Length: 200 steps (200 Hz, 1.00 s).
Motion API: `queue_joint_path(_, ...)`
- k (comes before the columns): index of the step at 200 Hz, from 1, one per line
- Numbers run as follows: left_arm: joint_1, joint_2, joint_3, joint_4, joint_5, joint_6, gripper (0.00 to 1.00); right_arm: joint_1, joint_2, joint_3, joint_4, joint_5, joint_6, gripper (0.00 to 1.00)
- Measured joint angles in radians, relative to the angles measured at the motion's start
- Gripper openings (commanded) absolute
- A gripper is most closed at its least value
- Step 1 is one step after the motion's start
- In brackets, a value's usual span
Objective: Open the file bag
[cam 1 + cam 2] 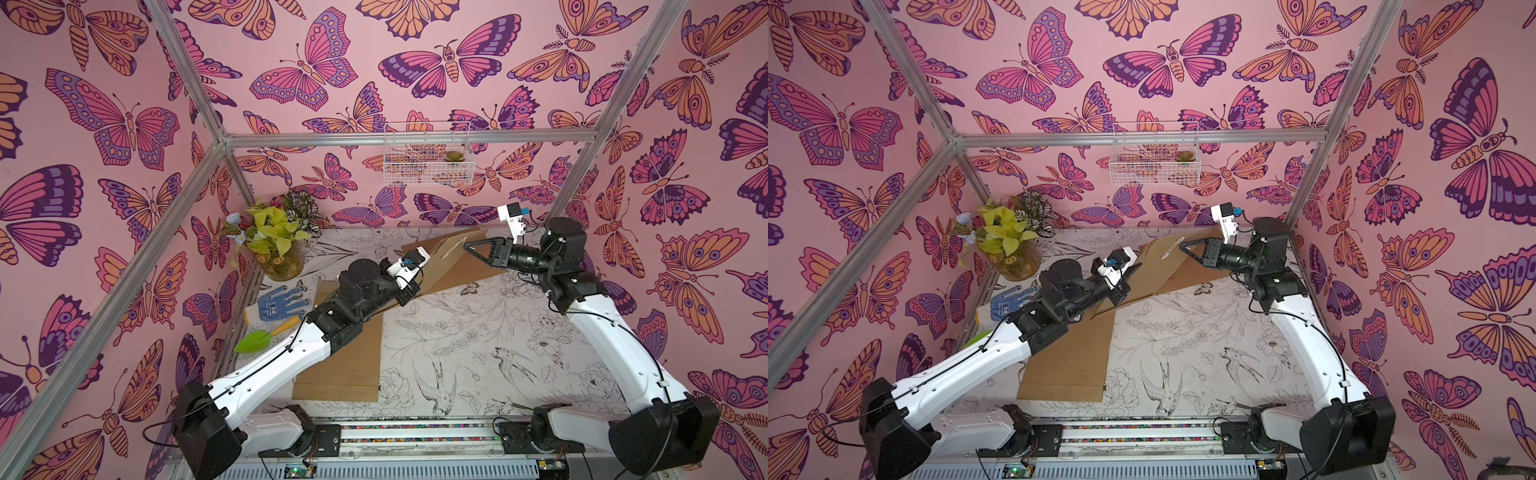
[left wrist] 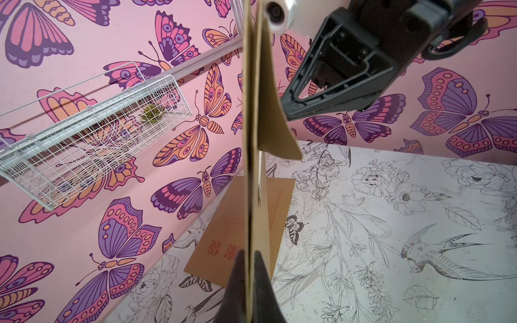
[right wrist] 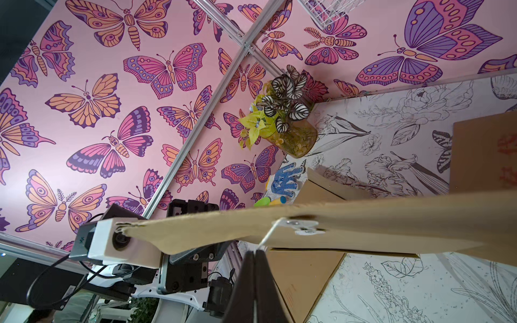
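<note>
- The right claw [image 3: 256, 251] is pressed fully closed on the white string [image 3: 268, 236]. The cord runs straight from its tip to the round fastener [image 3: 304, 226] on the file bag [image 1: 440, 266].
- The left claw [image 2: 249, 258] is closed as well, clamped on the bag's lower edge, so the brown sheet stands edge-on between its jaws.
- The bag hangs tilted above the tabletop [image 1: 478, 340], with its long axis rising from the left claw toward the right one.
- The flap [image 2: 272, 112] end sits just in front of the right claw — that arm is the nearer to the closure.
- The flap curls away from the bag's body. The next move likely turns on drawing the string off the fastener — away from the bag, toward the right arm.
</note>
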Motion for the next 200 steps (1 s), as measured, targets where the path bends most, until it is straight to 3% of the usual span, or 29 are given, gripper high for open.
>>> queue_joint_path(200,-0.001,0.003,-0.004,0.026,-0.001,-0.083,0.0,0.034,0.033,0.011,-0.121,-0.029,-0.103,0.0)
